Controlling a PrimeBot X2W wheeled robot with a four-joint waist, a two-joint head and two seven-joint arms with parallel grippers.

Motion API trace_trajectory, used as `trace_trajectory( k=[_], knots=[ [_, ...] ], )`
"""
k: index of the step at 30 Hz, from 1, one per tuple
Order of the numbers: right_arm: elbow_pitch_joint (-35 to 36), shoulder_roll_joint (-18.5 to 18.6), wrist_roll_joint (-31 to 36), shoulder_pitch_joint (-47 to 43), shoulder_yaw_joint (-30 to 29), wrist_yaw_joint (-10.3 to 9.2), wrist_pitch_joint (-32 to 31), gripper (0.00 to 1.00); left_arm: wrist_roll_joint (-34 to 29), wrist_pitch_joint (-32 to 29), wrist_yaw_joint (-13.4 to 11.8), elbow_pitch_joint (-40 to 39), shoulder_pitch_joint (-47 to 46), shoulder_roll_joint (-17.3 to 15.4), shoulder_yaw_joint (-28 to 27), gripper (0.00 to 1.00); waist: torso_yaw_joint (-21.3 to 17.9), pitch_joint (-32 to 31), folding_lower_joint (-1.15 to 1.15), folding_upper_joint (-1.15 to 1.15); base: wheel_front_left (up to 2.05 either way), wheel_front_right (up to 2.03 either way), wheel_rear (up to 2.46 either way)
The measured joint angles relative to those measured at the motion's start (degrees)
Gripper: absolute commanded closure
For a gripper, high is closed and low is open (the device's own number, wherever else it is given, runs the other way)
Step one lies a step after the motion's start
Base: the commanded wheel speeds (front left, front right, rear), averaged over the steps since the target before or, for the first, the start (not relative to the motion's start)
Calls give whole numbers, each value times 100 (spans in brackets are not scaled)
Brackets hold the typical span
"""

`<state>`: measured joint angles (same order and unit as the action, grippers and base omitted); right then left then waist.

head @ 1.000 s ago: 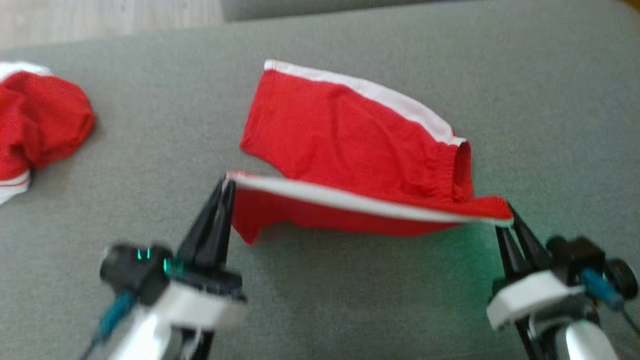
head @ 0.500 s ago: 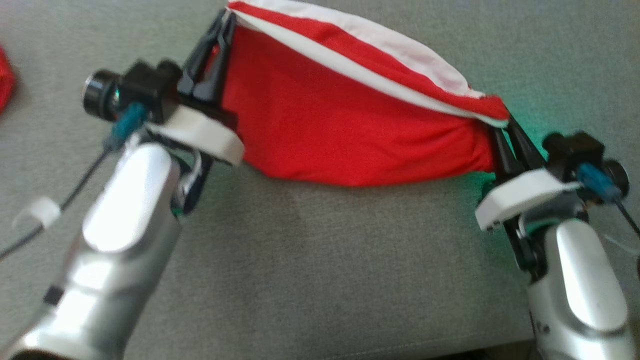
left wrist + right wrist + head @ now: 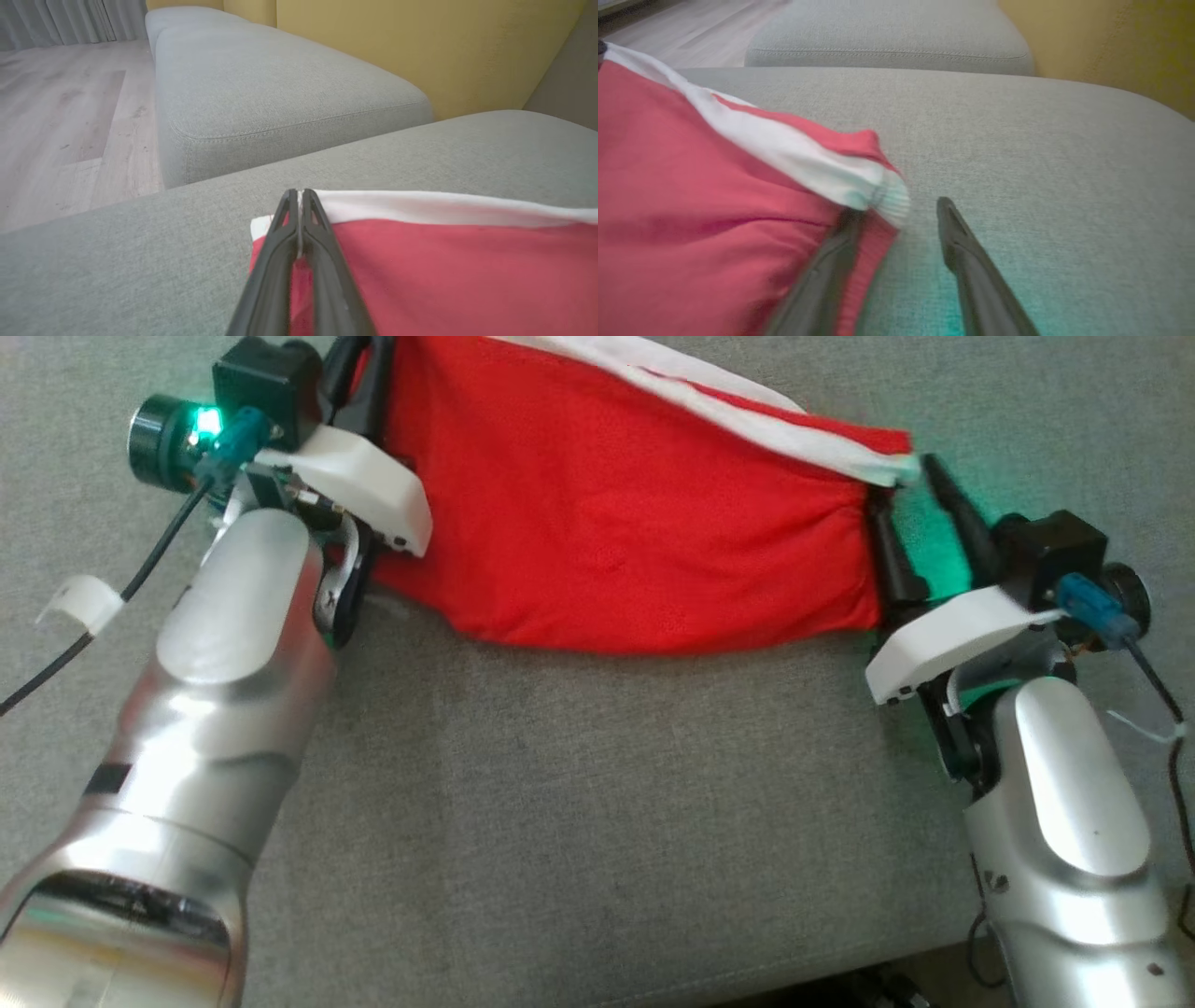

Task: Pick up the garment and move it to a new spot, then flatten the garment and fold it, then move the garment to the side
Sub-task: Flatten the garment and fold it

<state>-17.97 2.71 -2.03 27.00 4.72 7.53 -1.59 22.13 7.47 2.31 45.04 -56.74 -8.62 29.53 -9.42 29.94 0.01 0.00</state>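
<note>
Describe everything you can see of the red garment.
The garment is red knit-looking fabric with a white band along its far edge, doubled over and spread on the grey cushion. The left tool is shut on its banded left corner; the right tool is open, one finger against the right corner.

The garment (image 3: 635,523) is soft red knit cloth, matt, edged with a smoother white band. The cushion (image 3: 579,803) is grey woven fabric, coarse-grained and matt. The left forearm (image 3: 233,644) and right forearm (image 3: 1064,775) have glossy silver shells, metal or plastic; the wrist cover (image 3: 359,490) is matt white plastic. The left tool (image 3: 299,192) and right tool (image 3: 896,207) look like dark, smooth, dull plastic. The floor (image 3: 70,116) is pale wood with a low sheen.
</note>
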Motion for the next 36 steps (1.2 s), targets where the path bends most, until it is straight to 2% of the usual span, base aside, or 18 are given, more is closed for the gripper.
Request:
trace_trajectory(
  k=[1, 2, 3, 11, 16, 25, 29, 36],
  knots=[
    [-24, 0, 0, 11, -29, 0, 63, 0, -7, 77, -18, 103, -57, 26, 4, 75, -3, -3, 0, 0, 0, 0, 0],
    [-47, 0, 1, 20, -55, 0, 110, 0, -44, 170, -29, 171, -97, 38, 18, 10, -3, -8, 0, 0, 0, 0, 0],
    [-74, 2, 1, 32, -89, 0, 167, 0, -65, 250, -29, 242, -128, 62, 19, 0, 1, -14, 0, 0, 0, 0, 0],
    [-19, 2, 9, 9, -380, 0, 537, 0, -31, 634, -31, 338, -103, 293, 13, 0, 137, -196, -1, 0, 0, 0, 0],
    [308, 2, 82, -436, -602, 0, 548, 0, 171, 672, -40, 89, 641, 333, -14, 0, 298, -501, -1, 0, 0, 0, 0],
    [1079, 1, 144, -1102, -735, 0, 234, 0, 601, -79, -136, -3, 1570, 205, -107, 0, 416, -1067, -2, 0, 0, 0, 0],
    [1393, -1, 143, -1293, -730, 0, 118, 0, 758, -316, -167, -79, 1645, 142, -191, 0, 320, -1093, -2, 1, 0, 0, 0],
    [1798, -2, 89, -1494, -738, 0, -29, 0, 982, -1072, -130, -159, 1625, -1, -209, 0, 86, -954, -1, 1, 0, 0, 0]
  ],
)
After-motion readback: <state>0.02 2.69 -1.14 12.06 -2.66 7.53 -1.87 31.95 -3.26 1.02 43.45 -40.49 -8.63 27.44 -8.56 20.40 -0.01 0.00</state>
